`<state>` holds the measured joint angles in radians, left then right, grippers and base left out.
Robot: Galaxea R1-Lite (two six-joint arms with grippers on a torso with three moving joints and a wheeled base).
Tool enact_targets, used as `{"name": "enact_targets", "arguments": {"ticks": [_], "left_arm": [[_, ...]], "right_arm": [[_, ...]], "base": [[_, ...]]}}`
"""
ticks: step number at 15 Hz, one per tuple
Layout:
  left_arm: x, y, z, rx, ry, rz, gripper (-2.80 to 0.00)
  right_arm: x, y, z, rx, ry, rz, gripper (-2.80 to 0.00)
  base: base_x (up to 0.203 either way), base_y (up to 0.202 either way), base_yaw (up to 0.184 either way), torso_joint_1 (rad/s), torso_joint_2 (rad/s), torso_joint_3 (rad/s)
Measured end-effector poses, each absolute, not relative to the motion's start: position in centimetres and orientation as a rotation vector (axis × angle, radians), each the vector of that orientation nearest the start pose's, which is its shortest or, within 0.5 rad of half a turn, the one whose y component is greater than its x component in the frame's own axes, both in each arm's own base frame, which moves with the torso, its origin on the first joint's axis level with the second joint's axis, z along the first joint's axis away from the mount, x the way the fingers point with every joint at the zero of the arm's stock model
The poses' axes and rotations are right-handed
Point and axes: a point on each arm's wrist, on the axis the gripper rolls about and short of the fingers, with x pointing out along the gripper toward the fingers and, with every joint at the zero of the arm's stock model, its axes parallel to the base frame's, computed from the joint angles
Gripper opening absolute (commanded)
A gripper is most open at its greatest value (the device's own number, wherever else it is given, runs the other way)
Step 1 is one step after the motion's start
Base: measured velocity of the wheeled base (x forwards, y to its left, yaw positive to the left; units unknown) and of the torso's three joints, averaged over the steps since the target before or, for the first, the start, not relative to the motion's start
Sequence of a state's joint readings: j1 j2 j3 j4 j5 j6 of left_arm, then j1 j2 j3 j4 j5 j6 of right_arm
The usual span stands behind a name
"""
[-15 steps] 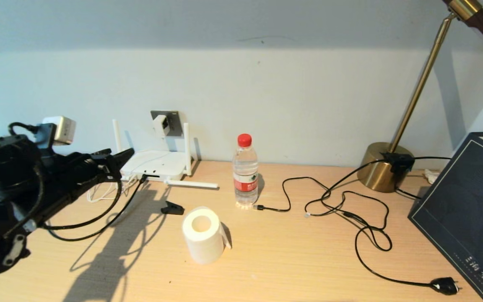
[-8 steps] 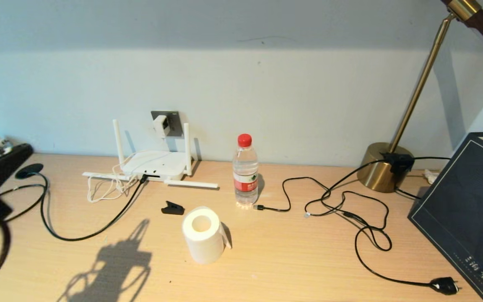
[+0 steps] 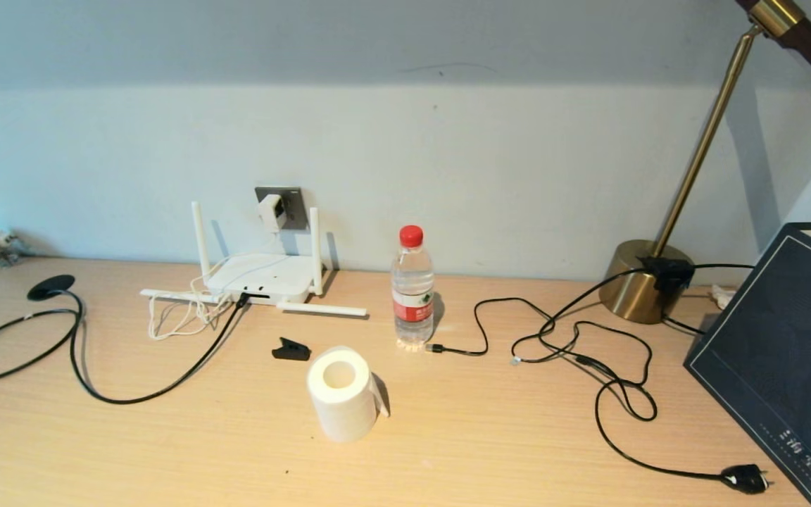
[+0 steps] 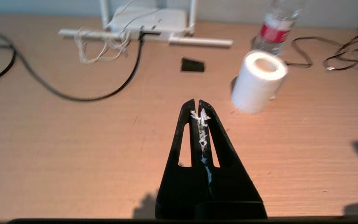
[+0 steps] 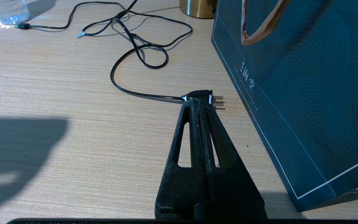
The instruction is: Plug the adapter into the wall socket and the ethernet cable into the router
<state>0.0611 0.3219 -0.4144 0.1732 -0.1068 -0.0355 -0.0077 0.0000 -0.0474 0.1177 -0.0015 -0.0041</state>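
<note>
Adapter sits plugged into the wall socket on the wall behind the router, its thin white cord dropping to a loose bundle on the tabletop beside the router's near-left corner. You can see the ethernet cable seated in a port on the router's front edge; from there it sweeps left across the tabletop in a wide curve and ends in a loop near a black round disc.

Your left hand hangs above bare tabletop, fingers pressed together and holding nothing, with the white paper roll a little ahead of it and the router farther off. Your right hand is also closed and empty, parked low by the dark blue bag; the small black plug on its thin black cord lies just past its fingertips. A water bottle stands near the router, and a brass lamp base sits by the wall.
</note>
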Motion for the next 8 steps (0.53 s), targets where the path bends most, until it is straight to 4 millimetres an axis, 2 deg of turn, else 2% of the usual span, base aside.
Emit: {"name": "enact_targets", "arguments": {"ticks": [5,8], "left_arm": [[-1.4,0.1,10.6,0.023,0.248,0.091,-2.8],[-2.4,-0.1,8.5,0.067,0.217,-0.001,-2.8]], "right_arm": [[-2.7,0.0,7.6,-0.004,0.07,-0.009,-2.8],[-2.7,0.0,7.6,-0.004,0.07,-0.009,-2.8]], "base": [[0.0,0.0,0.0,0.0,0.0,0.0],[0.0,0.0,0.0,0.0,0.0,0.0]]}}
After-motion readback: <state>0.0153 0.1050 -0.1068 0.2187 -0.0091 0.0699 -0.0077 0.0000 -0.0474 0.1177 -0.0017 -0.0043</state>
